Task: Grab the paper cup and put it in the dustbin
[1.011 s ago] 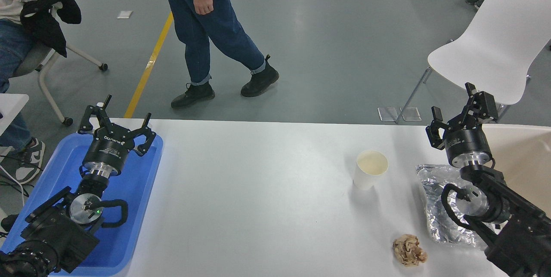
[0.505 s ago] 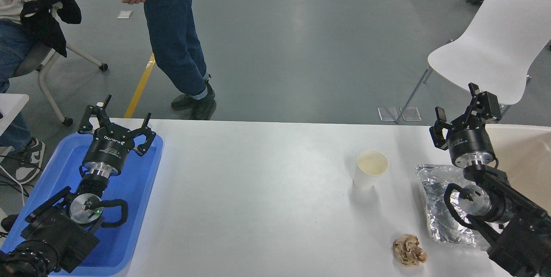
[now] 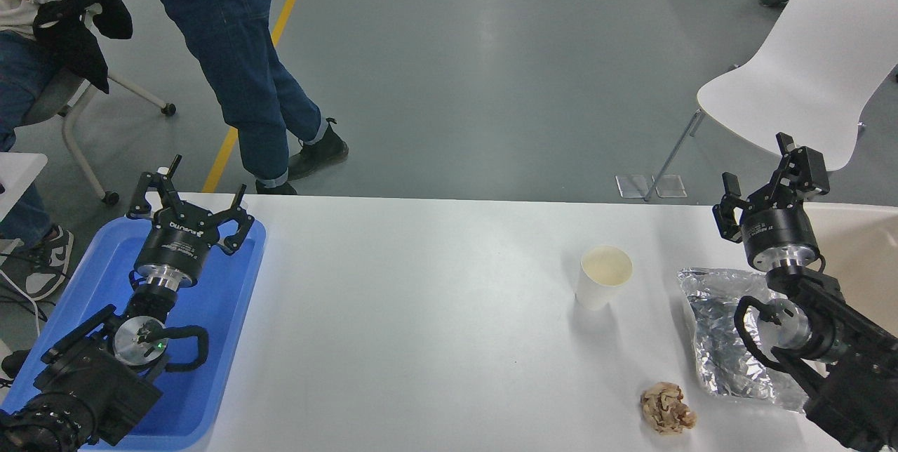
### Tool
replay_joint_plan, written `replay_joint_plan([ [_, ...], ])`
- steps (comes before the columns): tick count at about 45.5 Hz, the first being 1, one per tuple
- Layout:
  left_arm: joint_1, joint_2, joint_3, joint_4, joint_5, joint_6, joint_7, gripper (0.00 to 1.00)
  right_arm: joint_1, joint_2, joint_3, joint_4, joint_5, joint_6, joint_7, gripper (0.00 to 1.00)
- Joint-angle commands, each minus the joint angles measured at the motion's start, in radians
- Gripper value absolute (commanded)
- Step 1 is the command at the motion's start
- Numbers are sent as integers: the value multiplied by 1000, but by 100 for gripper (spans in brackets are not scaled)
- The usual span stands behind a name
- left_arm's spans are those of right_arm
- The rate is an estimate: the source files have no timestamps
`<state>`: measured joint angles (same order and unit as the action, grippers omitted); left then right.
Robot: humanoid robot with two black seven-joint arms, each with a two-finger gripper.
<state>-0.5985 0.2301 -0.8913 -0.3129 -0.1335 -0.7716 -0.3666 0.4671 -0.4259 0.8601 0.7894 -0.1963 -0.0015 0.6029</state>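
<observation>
The paper cup (image 3: 602, 275) stands upright on the white desk (image 3: 421, 311), right of the middle, its round rim up and its cream inside showing, with nothing touching it. To its right a crumpled sheet of silver foil (image 3: 722, 340) lies flat on the desk, and nearer the front edge, below and between cup and foil, sits a crumpled brown paper ball (image 3: 666, 407). The right gripper (image 3: 765, 182) hangs raised over the far right part of the desk, above the foil's far end and well apart from the cup; its fingers are spread and hold nothing. Right behind it, at the right edge of the view, the dustbin (image 3: 859, 241) shows part of its beige rim and inner wall, the rest hidden by the black arm. The left gripper (image 3: 189, 203) is parked at the lower left above a shallow blue tray (image 3: 231, 340) that lies on the desk's left end, its fingers also splayed wide and empty. Beyond the far edge of the desk a person in blue jeans and black shoes (image 3: 245, 87) stands on the grey floor beside a yellow line, another person (image 3: 21, 52) sits at the upper left corner, and a white chair (image 3: 807, 66) stands at the upper right
</observation>
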Motion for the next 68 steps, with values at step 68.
replay_joint_plan([
  [68,-3,-2,0,0,2,0,5,100,1476,-68,-2227,347,-155,781,-164,100],
])
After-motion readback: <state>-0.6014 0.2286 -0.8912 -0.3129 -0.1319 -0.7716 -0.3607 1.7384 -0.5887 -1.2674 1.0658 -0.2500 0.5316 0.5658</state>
